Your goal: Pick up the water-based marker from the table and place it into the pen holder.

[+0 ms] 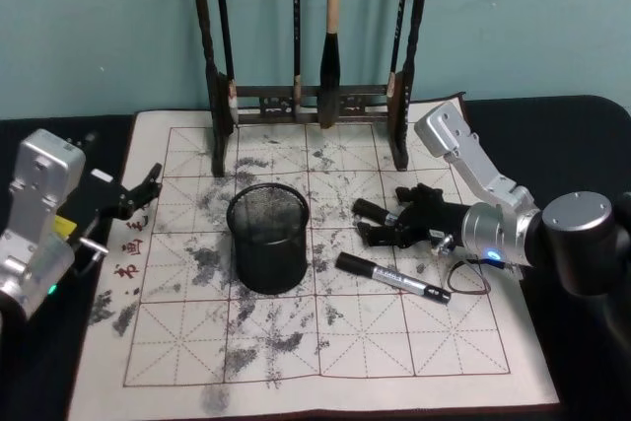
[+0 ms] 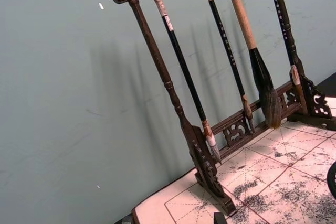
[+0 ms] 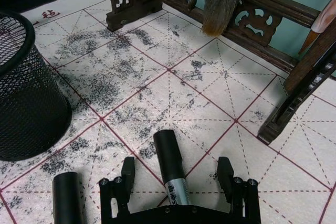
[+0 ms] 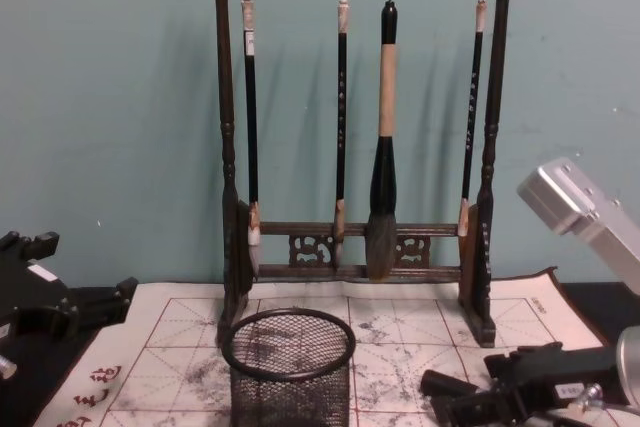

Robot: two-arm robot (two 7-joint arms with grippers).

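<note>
The water-based marker (image 1: pixel 392 277) lies flat on the table's gridded mat (image 1: pixel 325 352), right of the pen holder (image 1: pixel 267 244), with its black cap toward the holder. My right gripper (image 1: pixel 367 224) stands open around it. In the right wrist view the marker (image 3: pixel 170 161) shows between the two spread fingers (image 3: pixel 127 174), untouched. The black mesh pen holder (image 3: pixel 26 93) stands upright and looks empty (image 4: pixel 290 367). At the mat's left edge my left gripper (image 1: pixel 148 184) is parked, its fingers apart and holding nothing.
A tall dark wooden brush rack (image 1: pixel 306 96) with several hanging brushes (image 4: pixel 382 147) stands along the mat's far edge, close behind the holder. A thin cable (image 1: pixel 463 278) loops by a second marker's barrel end. Ink smudges cover the mat.
</note>
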